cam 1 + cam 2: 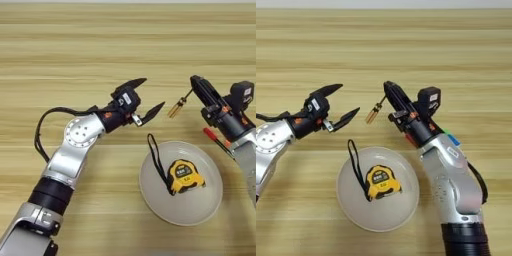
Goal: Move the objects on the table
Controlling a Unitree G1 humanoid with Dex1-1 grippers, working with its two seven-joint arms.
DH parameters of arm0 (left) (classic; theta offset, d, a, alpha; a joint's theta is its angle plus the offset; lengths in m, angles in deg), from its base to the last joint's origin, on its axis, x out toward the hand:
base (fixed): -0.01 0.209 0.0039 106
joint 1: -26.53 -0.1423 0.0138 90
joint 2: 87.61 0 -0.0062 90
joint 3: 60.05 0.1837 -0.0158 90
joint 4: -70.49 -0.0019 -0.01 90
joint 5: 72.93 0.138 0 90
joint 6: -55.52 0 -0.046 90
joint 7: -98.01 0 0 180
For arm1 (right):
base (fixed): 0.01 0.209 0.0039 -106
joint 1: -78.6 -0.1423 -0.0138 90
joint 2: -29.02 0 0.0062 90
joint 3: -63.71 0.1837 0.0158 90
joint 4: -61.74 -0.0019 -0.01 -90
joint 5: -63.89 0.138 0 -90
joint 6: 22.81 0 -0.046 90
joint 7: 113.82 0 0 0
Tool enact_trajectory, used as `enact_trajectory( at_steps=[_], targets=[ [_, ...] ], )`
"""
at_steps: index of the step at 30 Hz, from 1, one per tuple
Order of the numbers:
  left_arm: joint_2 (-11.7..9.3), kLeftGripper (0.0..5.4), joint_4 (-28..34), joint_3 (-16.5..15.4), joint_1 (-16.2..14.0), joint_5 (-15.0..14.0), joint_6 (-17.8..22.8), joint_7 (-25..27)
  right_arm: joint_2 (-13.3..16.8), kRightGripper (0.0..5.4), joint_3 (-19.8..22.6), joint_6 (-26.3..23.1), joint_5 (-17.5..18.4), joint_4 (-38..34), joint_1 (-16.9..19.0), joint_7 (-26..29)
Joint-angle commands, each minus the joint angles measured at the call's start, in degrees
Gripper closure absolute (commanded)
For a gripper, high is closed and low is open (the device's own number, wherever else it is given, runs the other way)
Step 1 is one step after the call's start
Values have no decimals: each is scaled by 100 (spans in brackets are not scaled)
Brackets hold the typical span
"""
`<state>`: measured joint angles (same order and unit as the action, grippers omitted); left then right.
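A yellow-black tape measure (185,176) lies in a pale round plate (155,200), its black strap (156,159) looping over the plate's left rim. My right gripper (194,83) is shut on the dark shaft of a thin tool; its tan wooden handle (175,109) slants down-left from the fingertips, just beyond the plate. My left gripper (153,93) stands open to the left of that handle, a short gap away, with nothing between its fingers. The puzzle cube shows only in part; it is mostly hidden behind my right arm.
The wooden table (100,40) stretches bare behind both arms. The left forearm (80,135) crosses the near left of the table with a black cable looping beside it. The right forearm (451,170) stands close along the plate's right side.
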<state>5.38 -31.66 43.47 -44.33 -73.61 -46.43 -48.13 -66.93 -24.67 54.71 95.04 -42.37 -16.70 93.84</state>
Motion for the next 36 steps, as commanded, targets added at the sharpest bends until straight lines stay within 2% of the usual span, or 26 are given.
enact_trajectory(
  at_steps=[1, 13, 21, 31, 36],
  targets=[
    [-32, 94, -75, -53, 93, 74, -84, -54, 267, 531, -159, -317, -59, -158, 186, 190],
    [-31, 1, -101, -44, 90, 110, -104, -109, 786, 531, -456, -673, -21, -436, 745, 807],
    [-27, 0, -78, -40, 85, 110, -93, -118, 762, 531, -657, -969, 37, -408, 842, 854],
    [-4, 0, -74, -24, 84, 115, -83, -126, 607, 531, -825, -1261, 102, -327, 739, 809],
    [-3, 0, -50, -26, 77, 121, -69, -137, 634, 531, -1008, -1434, -31, -176, 674, 813]
  ],
)
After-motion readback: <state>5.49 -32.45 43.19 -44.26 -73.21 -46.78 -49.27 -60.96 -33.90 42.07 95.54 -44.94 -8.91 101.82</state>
